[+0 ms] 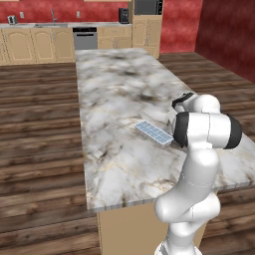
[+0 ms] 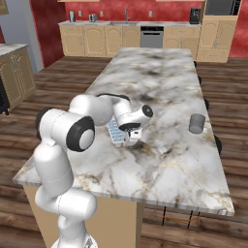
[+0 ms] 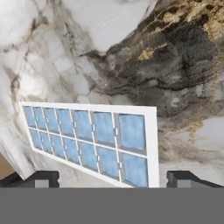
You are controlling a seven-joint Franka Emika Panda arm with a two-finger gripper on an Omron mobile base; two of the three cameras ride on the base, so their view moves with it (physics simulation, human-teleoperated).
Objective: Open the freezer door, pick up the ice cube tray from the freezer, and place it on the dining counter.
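**Mia:** Where is the ice cube tray (image 3: 94,141)?

**Ben:** It lies flat on the dining counter (image 1: 114,84), near the robot's end. It has two rows of blue squares.

**Mia:** Is the gripper (image 3: 113,178) holding it?

**Ben:** No. The two fingers stand wide apart, one on each side of the tray, just above it.

**Mia:** What is the counter like?

**Ben:** White and grey marble with dark patches, on a tan wood base.

**Mia:** What else is on it?

**Ben:** One grey cup (image 2: 196,123), well apart from the tray.

**Mia:** And the room?

**Ben:** Brown wood floor (image 1: 40,124), red walls (image 1: 64,9), tan cabinets (image 1: 35,44) and one dishwasher (image 1: 85,38).
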